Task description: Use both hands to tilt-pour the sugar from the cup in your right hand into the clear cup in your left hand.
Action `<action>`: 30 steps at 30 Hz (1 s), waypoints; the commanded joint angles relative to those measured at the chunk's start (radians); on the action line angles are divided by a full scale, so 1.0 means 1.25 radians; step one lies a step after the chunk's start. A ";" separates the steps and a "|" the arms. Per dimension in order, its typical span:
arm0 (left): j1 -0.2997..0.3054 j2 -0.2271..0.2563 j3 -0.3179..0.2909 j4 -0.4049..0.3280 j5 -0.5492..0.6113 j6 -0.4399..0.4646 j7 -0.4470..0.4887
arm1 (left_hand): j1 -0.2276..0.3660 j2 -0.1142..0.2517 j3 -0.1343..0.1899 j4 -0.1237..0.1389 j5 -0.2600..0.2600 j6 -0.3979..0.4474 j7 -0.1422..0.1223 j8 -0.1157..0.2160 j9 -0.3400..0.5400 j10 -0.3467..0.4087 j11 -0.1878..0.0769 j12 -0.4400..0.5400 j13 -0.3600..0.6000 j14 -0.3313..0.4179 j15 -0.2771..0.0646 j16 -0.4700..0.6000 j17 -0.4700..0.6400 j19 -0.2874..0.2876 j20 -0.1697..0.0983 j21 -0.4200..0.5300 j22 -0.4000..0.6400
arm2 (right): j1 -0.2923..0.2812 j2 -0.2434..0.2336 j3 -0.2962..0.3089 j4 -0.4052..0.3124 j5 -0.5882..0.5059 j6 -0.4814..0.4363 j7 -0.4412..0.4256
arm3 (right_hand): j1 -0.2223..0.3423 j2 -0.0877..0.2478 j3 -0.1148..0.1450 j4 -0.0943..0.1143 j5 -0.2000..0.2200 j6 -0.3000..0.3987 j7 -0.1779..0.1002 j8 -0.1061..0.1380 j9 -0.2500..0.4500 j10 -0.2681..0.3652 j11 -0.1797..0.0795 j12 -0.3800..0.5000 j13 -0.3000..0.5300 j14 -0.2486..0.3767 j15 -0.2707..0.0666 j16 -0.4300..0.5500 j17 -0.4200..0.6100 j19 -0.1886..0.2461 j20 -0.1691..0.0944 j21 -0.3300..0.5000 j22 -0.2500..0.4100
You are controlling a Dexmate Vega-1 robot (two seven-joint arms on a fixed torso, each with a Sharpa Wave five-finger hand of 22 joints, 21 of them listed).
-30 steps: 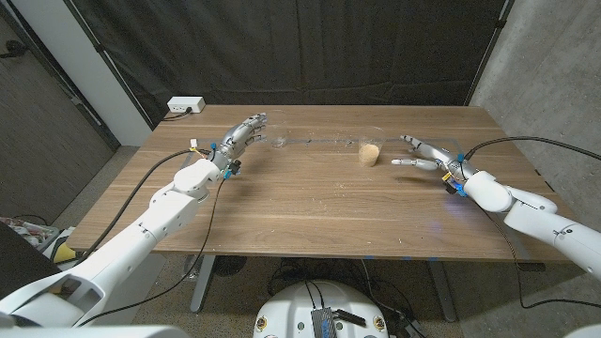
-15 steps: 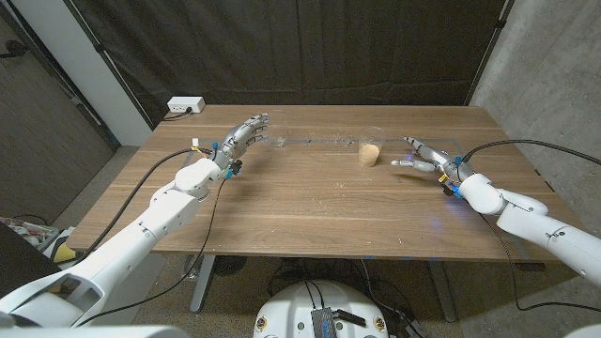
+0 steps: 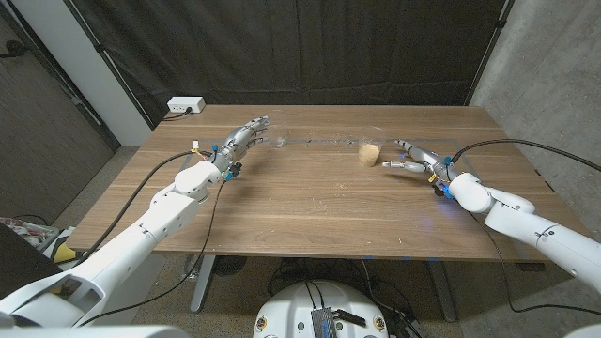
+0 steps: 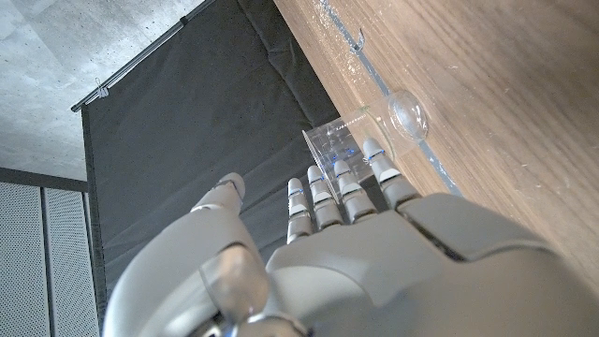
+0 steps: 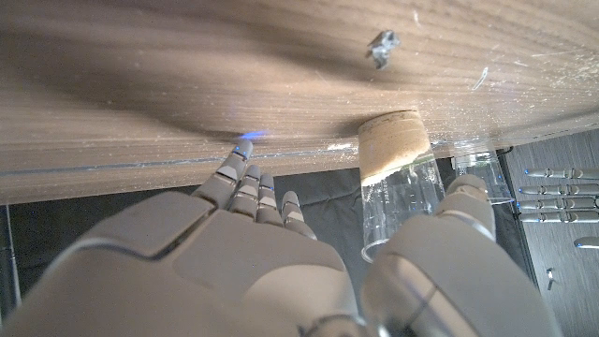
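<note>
A clear cup holding a layer of tan sugar stands upright on the wooden table, right of centre. My right hand is open just to its right, fingers pointing at it with a small gap. In the right wrist view the sugar cup stands between the thumb and the fingers, untouched. The empty clear cup stands at the back left. My left hand is open beside it, and its fingertips reach the clear cup.
A white power strip lies at the table's back left corner. Shiny streaks and specks run along the tabletop between the two cups. A black curtain hangs behind the table. Cables trail from both wrists.
My right hand has slid left across the table, closing most of the gap to the sugar cup. The left hand and both cups have stayed put.
</note>
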State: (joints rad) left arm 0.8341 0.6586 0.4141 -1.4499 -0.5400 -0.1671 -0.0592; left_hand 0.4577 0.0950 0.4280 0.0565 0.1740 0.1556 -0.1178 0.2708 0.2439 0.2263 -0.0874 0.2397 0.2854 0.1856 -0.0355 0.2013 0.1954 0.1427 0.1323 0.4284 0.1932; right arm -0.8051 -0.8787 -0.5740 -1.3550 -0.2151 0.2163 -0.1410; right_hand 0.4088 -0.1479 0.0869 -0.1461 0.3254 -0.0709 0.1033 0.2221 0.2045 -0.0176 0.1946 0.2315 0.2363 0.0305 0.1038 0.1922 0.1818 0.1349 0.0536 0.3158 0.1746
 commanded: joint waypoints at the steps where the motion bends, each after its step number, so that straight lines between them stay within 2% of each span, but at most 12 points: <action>1: -0.004 0.000 -0.010 0.034 -0.017 -0.026 -0.029 | -0.001 0.005 0.005 0.001 0.001 0.010 0.000 0.001 0.003 0.008 0.000 0.005 0.004 0.005 -0.033 0.004 0.003 0.008 0.000 0.000 0.002 | 0.011 0.022 -0.009 -0.035 0.030 -0.055 0.033 | 0.009 -0.003 -0.007 0.000 0.006 0.006 0.001 0.004 0.000 0.003 -0.001 0.000 0.000 0.000 0.006 -0.001 0.000 -0.002 0.004 -0.001 0.003; 16: -0.006 -0.003 -0.023 0.080 -0.036 -0.048 -0.048 | -0.002 0.005 0.007 0.000 0.001 0.015 0.000 0.001 0.003 0.010 -0.001 0.005 0.004 0.005 -0.033 0.004 0.003 0.007 0.001 -0.002 0.002 | 0.030 0.080 -0.017 -0.035 0.063 -0.090 0.012 | 0.012 0.000 -0.010 0.002 0.010 0.006 0.001 0.002 0.000 0.007 0.003 0.001 -0.004 0.001 0.012 -0.001 0.000 -0.002 0.010 -0.007 0.003; 30: -0.017 -0.018 -0.023 0.127 -0.045 -0.072 -0.067 | -0.002 0.005 0.008 0.000 0.001 0.015 0.004 0.000 0.003 0.012 -0.001 0.005 0.004 0.004 -0.033 0.004 0.003 0.006 0.001 -0.004 0.003 | 0.057 0.107 -0.037 -0.036 0.077 -0.124 0.025 | 0.016 0.005 -0.011 0.003 0.013 0.007 0.003 0.000 -0.001 0.006 0.007 0.000 -0.006 -0.002 0.019 -0.003 0.000 -0.003 0.015 -0.013 0.004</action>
State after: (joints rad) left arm 0.8217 0.6489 0.3885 -1.3394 -0.5872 -0.2365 -0.1268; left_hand 0.4523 0.1004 0.4280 0.0565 0.1740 0.1682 -0.1126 0.2708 0.2439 0.2317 -0.0927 0.2396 0.2853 0.1856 -0.0355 0.2013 0.1954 0.1427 0.1323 0.4285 0.1931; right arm -0.7582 -0.7731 -0.6018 -1.3987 -0.1344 0.0961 -0.1205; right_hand 0.4149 -0.1418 0.0787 -0.1378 0.3367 -0.0678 0.1000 0.2221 0.2046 -0.0140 0.1980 0.2315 0.2275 0.0264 0.1185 0.1923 0.1820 0.1278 0.0681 0.3030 0.1746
